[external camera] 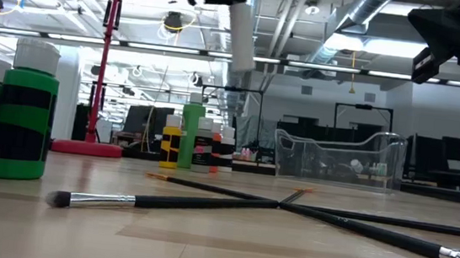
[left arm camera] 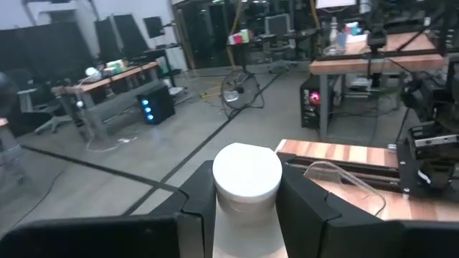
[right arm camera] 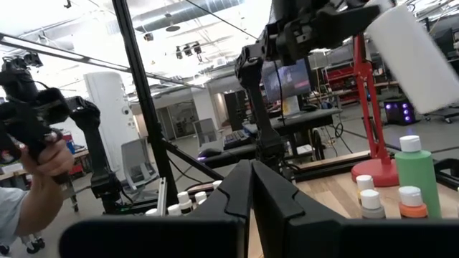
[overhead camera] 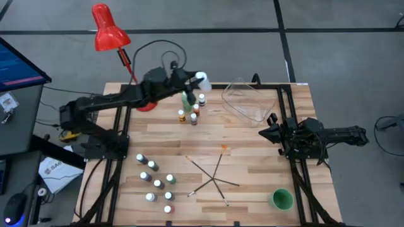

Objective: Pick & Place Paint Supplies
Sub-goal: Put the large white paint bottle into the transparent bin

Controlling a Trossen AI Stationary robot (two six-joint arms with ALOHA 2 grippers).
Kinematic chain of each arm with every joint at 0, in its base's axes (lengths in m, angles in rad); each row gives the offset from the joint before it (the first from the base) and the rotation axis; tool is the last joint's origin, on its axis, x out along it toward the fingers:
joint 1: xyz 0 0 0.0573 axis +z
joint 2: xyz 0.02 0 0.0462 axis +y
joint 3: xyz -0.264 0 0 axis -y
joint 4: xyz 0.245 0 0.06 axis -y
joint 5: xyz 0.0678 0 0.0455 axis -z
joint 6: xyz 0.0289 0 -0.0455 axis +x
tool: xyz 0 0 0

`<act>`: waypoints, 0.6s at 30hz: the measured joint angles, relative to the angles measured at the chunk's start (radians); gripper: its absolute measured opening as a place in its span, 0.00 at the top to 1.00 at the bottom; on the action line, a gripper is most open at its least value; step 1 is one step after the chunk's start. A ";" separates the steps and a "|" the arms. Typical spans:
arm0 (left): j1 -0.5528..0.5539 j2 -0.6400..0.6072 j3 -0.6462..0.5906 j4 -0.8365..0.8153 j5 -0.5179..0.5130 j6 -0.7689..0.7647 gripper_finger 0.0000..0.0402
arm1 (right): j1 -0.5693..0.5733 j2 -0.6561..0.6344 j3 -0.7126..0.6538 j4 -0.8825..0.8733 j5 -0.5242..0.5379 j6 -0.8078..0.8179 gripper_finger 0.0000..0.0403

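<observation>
Gripping the white bottle (overhead camera: 202, 80) between its jaws, our left gripper (overhead camera: 197, 78) holds it aloft (beside the clear tub (overhead camera: 252, 101)) above the green bottle (overhead camera: 186, 99); our right gripper (overhead camera: 264, 132) waits, jaws pressed together.

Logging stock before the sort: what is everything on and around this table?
Tall white bottle: one, white, held above the table's back.
Tall green bottle: one, green, back middle.
Back small bottles: four, white-capped, beside the green one.
Front small bottles: eight, white-capped, front left.
Paintbrushes: several, dark, crossed at centre.
Tub: one, clear, back right.
Cup: one, green, front right.
Lamp: one, red, back left.
Left end effector: shut on the white bottle.
Right end effector: shut, empty, right edge.
</observation>
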 joint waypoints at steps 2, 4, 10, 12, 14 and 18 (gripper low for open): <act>0.000 0.055 0.050 0.004 0.026 0.001 0.77 | 0.000 0.000 0.000 0.000 0.000 0.000 0.98; 0.000 0.109 0.096 0.009 0.043 0.007 0.77 | 0.000 0.000 0.000 -0.001 0.000 0.000 0.98; 0.000 0.245 0.198 0.066 0.078 0.017 0.77 | 0.000 0.000 0.000 -0.005 0.000 0.000 0.98; 0.001 0.282 0.222 0.074 0.078 0.018 0.77 | 0.000 0.000 0.000 -0.005 0.000 -0.001 0.98; 0.003 0.317 0.237 0.089 0.080 0.018 0.77 | 0.000 0.000 0.000 -0.004 0.000 -0.001 0.98; 0.003 0.376 0.240 0.152 0.089 0.018 0.77 | 0.000 0.000 0.000 -0.005 0.000 -0.002 0.98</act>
